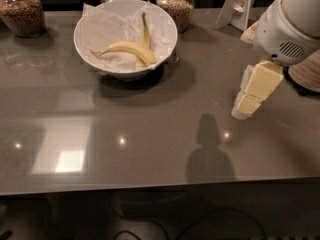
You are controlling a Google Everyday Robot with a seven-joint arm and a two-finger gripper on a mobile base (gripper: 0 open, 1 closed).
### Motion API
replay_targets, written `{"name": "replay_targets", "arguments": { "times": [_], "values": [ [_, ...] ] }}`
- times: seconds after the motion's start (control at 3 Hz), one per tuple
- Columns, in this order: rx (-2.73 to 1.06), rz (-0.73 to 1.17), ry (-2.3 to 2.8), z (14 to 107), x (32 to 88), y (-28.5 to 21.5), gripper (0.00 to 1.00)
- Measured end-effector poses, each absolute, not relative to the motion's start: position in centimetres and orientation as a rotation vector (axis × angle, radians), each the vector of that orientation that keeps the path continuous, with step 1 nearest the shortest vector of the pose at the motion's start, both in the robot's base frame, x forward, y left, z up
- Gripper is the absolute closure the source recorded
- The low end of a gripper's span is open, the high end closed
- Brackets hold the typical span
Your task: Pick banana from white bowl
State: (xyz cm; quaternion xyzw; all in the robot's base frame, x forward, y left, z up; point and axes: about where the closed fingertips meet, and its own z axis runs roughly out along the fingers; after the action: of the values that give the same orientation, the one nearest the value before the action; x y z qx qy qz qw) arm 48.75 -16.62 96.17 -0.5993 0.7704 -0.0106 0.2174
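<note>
On the glossy grey tabletop (150, 149), the banana (127, 50) lies in the white bowl (120, 72) at the rear, its long axis running left-right. The claw (244, 109) hangs well apart to its right and nearer the front edge. I cannot tell whether it is open or closed.

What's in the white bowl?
Crinkled paper, the banana crossing a slimmer banana. Paper hides the white bowl's bottom. The gripper hovers over the table, far right of view.
</note>
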Motion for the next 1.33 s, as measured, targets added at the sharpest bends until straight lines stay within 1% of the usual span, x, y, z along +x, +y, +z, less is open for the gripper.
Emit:
{"name": "replay_targets", "arguments": {
  "times": [0.33,0.67,1.0,1.33],
  "values": [
    [-1.611,0.036,2.096,94.8,52.4,-12.7,0.0],
    [-1.61,0.038,2.094,94.8,52.5,-12.7,0.0],
    [-1.563,0.066,2.024,95.0,54.6,-11.2,0.0],
    [-1.509,0.132,1.89,95.7,59.2,-7.1,0.0]
  ]
}}
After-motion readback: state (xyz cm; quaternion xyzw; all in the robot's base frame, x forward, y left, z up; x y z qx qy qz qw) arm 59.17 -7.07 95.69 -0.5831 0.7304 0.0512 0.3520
